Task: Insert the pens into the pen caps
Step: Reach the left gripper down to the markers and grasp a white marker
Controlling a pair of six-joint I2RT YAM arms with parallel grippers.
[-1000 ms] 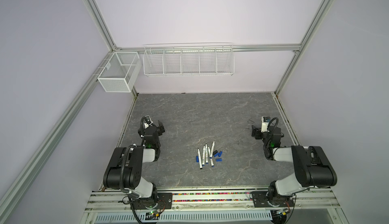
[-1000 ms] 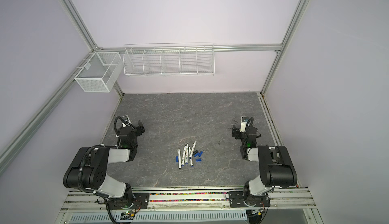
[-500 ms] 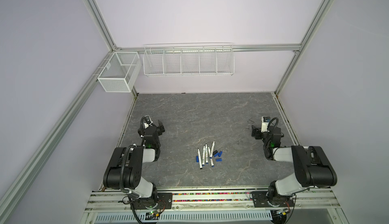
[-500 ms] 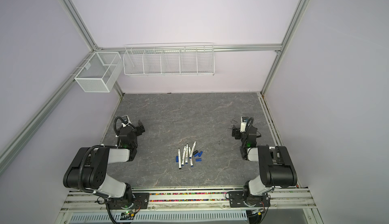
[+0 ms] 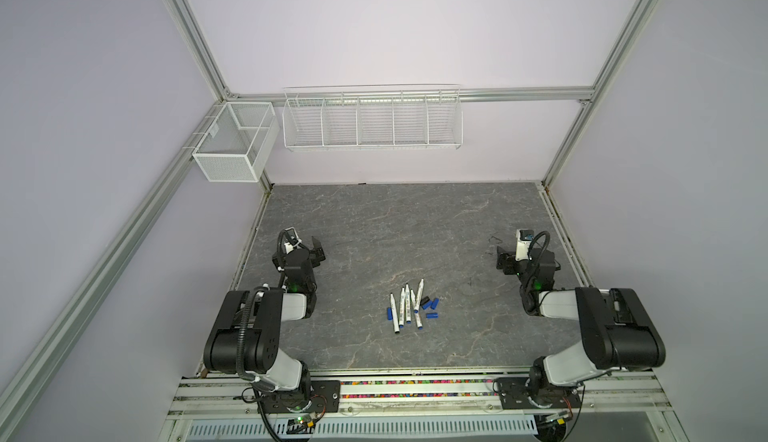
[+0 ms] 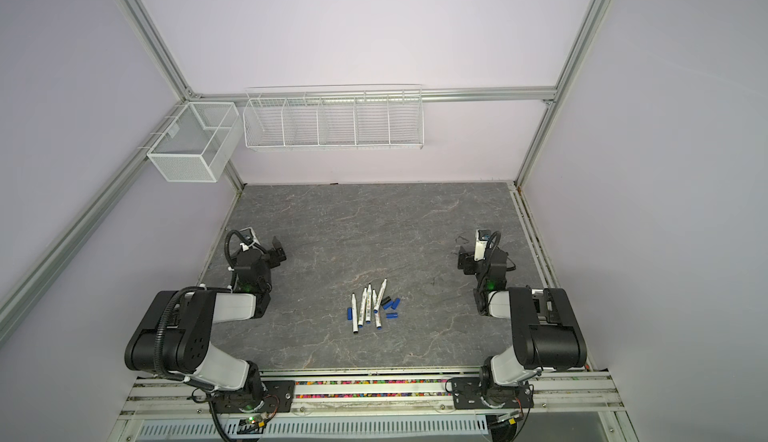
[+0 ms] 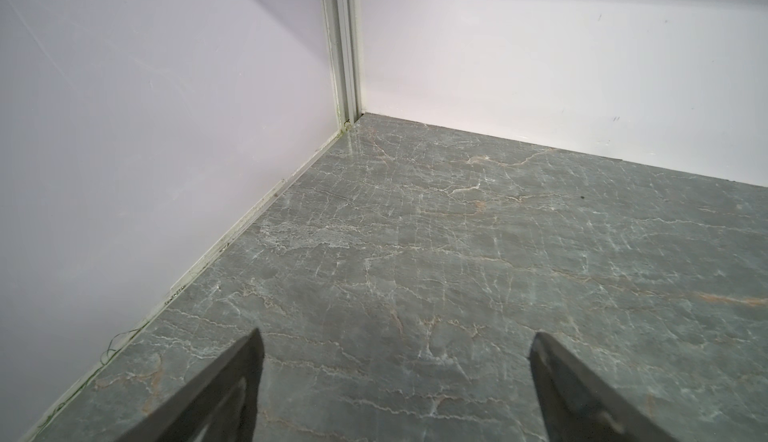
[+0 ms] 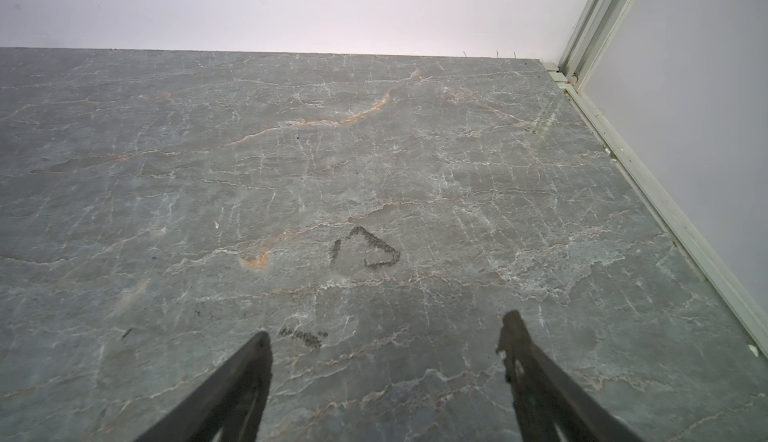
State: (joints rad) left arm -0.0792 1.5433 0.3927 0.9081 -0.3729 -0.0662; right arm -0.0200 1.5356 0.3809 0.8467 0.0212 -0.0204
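Walls: Three plain pale-lilac panels [image 5: 395, 24] close the cell at the back and on both sides.
Frame: Silver aluminium posts [image 5: 192, 33] climb from the back corners, and a matching bar [image 5: 519, 94] crosses the back wall.
Shelf: A long white wire basket [image 5: 372, 145], split into five bays, hangs from that bar.
Box: A white mesh box [image 5: 232, 166] hangs on the left side beam [image 5: 120, 249], just beside the basket.
Floor: A grey slab [image 5: 395, 228], veined white and rust, carries a dark triangular scribble [image 8: 365, 249] near its right edge.
Front: Metal tracks [image 5: 415, 408] run beside a multicoloured strip [image 5: 415, 382].
Light: Soft and even, brightest on the back wall.
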